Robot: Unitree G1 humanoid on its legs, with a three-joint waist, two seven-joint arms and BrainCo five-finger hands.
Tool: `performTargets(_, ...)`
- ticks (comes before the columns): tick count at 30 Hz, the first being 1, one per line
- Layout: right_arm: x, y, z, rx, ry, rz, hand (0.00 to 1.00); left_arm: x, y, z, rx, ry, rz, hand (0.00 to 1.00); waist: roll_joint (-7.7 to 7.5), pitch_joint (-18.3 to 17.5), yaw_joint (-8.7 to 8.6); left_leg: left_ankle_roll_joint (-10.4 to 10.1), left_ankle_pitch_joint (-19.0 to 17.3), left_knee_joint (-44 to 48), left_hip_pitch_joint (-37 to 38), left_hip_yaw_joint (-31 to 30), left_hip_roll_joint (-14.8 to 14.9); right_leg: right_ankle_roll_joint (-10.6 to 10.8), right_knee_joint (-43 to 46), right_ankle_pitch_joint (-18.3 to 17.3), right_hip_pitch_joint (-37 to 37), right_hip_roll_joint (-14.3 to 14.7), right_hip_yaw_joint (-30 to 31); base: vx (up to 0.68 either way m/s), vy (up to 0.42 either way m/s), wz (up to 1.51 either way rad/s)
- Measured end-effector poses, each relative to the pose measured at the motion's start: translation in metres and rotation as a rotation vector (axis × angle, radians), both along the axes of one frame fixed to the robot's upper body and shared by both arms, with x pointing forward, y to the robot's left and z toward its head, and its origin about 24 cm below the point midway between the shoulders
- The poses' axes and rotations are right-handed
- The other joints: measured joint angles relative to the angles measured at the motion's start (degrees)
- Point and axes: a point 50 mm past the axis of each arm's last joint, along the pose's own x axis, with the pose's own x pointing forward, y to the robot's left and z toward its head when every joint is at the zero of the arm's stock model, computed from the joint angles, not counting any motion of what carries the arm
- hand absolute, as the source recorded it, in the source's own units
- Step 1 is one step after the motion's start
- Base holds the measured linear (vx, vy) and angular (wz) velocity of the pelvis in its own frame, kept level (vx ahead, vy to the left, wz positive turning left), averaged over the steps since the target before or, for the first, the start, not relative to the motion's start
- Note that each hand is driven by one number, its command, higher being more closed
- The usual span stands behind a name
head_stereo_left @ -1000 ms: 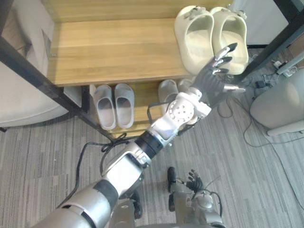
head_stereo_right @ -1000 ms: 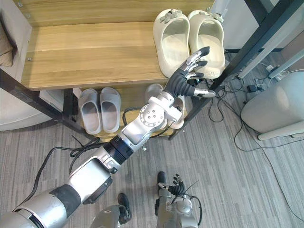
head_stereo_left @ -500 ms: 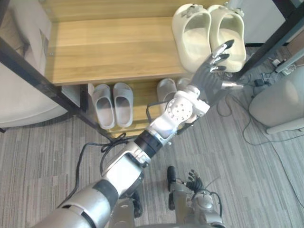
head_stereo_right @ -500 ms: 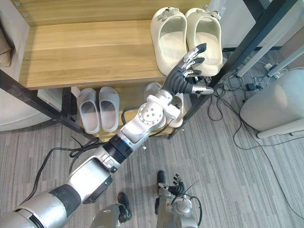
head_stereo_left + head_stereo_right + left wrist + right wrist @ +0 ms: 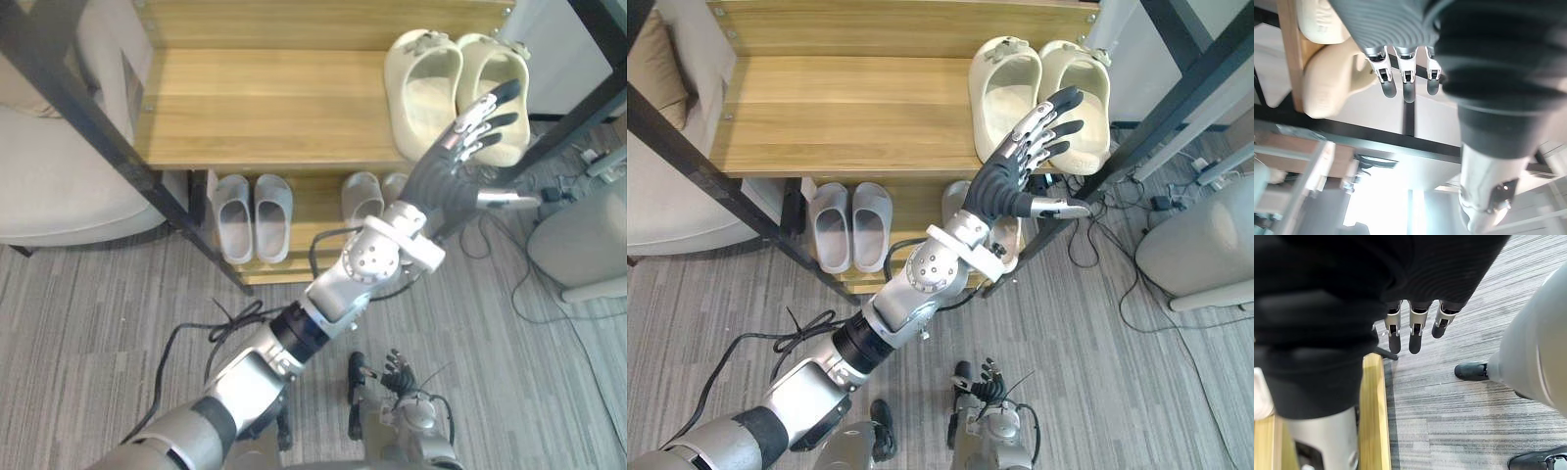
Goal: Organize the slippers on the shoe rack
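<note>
- left hand (image 5: 453,174) is wide open: fingers (image 5: 487,108) straight and fanned, thumb out sideways, holding nothing. The fingertips are over the near end of the cream slippers (image 5: 426,88), can't tell if they touch
- the cream slippers sit side by side at the right end of the top shelf (image 5: 265,108), long axis front-to-back
- right hand (image 5: 1415,330) hangs low over the floor, fingers loose, empty

One slipper pair (image 5: 999,93) sits rightmost on the shoe rack (image 5: 843,113).
</note>
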Motion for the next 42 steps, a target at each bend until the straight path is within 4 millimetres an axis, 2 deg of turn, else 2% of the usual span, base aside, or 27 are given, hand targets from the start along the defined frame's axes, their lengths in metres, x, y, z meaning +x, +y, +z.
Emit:
performTargets(4, -0.003, 0.002, -0.003, 0.003, 0.021, 0.012, 0.00, -0.010, 0.014, -0.002, -0.098, 0.027, -0.044, 0.00, 0.23, -0.50, 1.08, -0.70, 1.42, -1.90, 2.47, -1.76, -0.22, -0.14, 1.04, -1.76, 2.74, -0.40, -2.63, 0.02, -0.025, 0.33)
performTargets(9, -0.015, 0.005, -0.014, 0.011, 0.094, 0.031, 0.00, 0.000, 0.045, -0.041, -0.131, 0.175, 0.037, 0.00, 1.08, -2.91, 2.32, -1.55, 2.92, -3.72, 4.79, -4.62, -0.22, -0.56, 2.02, -3.59, 5.68, -0.61, -5.98, 0.00, -0.053, 0.35)
performTargets(11, -0.020, 0.007, -0.018, 0.017, 0.119, 0.048, 0.00, 0.003, 0.070, -0.073, -0.127, 0.288, 0.117, 0.00, 1.48, -4.26, 3.07, -1.99, 3.98, -5.46, 6.33, -6.02, -0.17, -0.77, 2.50, -4.41, 7.08, -0.64, -7.62, -0.02, -0.069, 0.32)
performTargets(12, -0.022, 0.007, -0.019, 0.018, 0.126, 0.050, 0.00, 0.004, 0.076, -0.080, -0.123, 0.314, 0.139, 0.00, 1.59, -4.32, 3.07, -2.02, 4.14, -5.82, 6.76, -6.43, -0.16, -0.76, 2.49, -4.63, 7.63, -0.64, -8.16, -0.03, -0.072, 0.43)
performTargets(14, -0.029, 0.005, -0.023, 0.015, 0.161, 0.056, 0.00, -0.004, 0.102, -0.123, -0.094, 0.456, 0.223, 0.00, 1.98, -5.23, 3.18, -2.35, 5.03, -7.87, 9.03, -7.87, 0.13, -0.85, 1.63, -4.97, 10.63, -0.43, -10.37, -0.04, -0.076, 0.43)
performTargets(15, -0.032, 0.004, -0.025, 0.016, 0.171, 0.055, 0.00, -0.008, 0.108, -0.134, -0.085, 0.497, 0.245, 0.00, 1.97, -5.65, 3.16, -2.47, 5.28, -8.47, 9.63, -8.03, 0.16, -0.87, 1.11, -4.95, 11.40, -0.34, -10.75, -0.03, -0.084, 0.36)
performTargets(17, -0.043, 0.001, -0.031, 0.015, 0.215, 0.064, 0.00, -0.024, 0.129, -0.182, -0.012, 0.668, 0.322, 0.00, 2.10, -7.84, 3.58, -2.72, 5.71, -10.01, 10.46, -9.29, 0.25, -0.90, -1.69, -4.21, 13.91, 0.39, -12.04, -0.03, -0.072, 0.27)
performTargets(19, -0.048, -0.002, -0.034, 0.006, 0.238, 0.076, 0.00, -0.036, 0.139, -0.211, 0.047, 0.776, 0.357, 0.00, 2.14, -8.99, 4.25, -2.75, 5.96, -10.64, 10.76, -9.53, 0.21, -0.84, -4.11, -3.15, 15.20, 0.84, -12.43, -0.01, -0.040, 0.11)
performTargets(20, -0.053, -0.005, -0.037, -0.006, 0.264, 0.087, 0.00, -0.047, 0.147, -0.237, 0.131, 0.867, 0.389, 0.00, 2.08, -9.19, 4.71, -2.87, 6.17, -11.45, 11.60, -9.65, 0.12, -0.91, -6.17, -2.14, 16.59, 1.23, -12.66, 0.00, -0.041, 0.06)
performTargets(21, -0.053, -0.006, -0.037, -0.009, 0.267, 0.088, 0.00, -0.051, 0.150, -0.247, 0.164, 0.900, 0.397, 0.00, 2.05, -9.21, 4.79, -2.88, 6.24, -11.62, 11.79, -9.82, 0.09, -0.96, -6.50, -2.00, 16.82, 1.31, -12.81, 0.00, -0.048, 0.06)
performTargets(24, -0.056, -0.013, -0.039, -0.023, 0.281, 0.093, 0.00, -0.075, 0.166, -0.292, 0.316, 1.072, 0.443, 0.00, 1.89, -9.30, 4.72, -3.07, 7.12, -12.44, 12.39, -10.98, 0.07, -1.00, -6.65, -1.97, 17.08, 1.47, -13.75, 0.01, -0.034, 0.13)
performTargets(25, -0.056, -0.014, -0.039, -0.026, 0.281, 0.093, 0.00, -0.080, 0.167, -0.299, 0.350, 1.095, 0.446, 0.00, 1.89, -9.29, 4.72, -3.08, 7.15, -12.46, 12.57, -11.09, 0.08, -1.01, -6.68, -1.96, 17.27, 1.50, -13.85, 0.03, -0.031, 0.10)
performTargets(27, -0.058, -0.019, -0.039, -0.036, 0.286, 0.094, 0.00, -0.102, 0.178, -0.328, 0.500, 1.201, 0.469, 0.00, 1.90, -9.22, 4.65, -3.09, 7.26, -12.89, 14.47, -11.98, -0.06, -0.85, -6.80, -2.12, 19.09, 1.60, -13.98, 0.04, -0.017, 0.06)
performTargets(30, -0.060, -0.022, -0.040, -0.041, 0.290, 0.096, 0.00, -0.121, 0.188, -0.350, 0.649, 1.282, 0.483, 0.00, 1.51, -9.03, 4.49, -3.08, 7.32, -13.35, 15.96, -12.69, -0.48, -0.63, -6.83, -2.31, 20.69, 1.54, -14.64, 0.01, -0.007, 0.11)
performTargets(34, -0.060, -0.022, -0.040, -0.042, 0.285, 0.094, 0.00, -0.138, 0.199, -0.364, 0.784, 1.335, 0.525, 0.00, 1.13, -8.94, 4.34, -2.84, 7.47, -13.38, 16.44, -13.28, -0.93, -0.58, -6.84, -2.33, 21.30, 1.26, -14.81, -0.03, 0.015, 0.08)
performTargets(42, -0.058, -0.022, -0.041, -0.052, 0.297, 0.085, 0.00, -0.140, 0.213, -0.370, 0.842, 1.373, 0.645, 0.00, 1.17, -8.71, 4.24, -3.04, 7.63, -14.77, 18.33, -12.02, -0.80, -0.54, -6.85, -2.40, 21.61, 1.44, -13.00, -0.03, 0.000, -0.09)
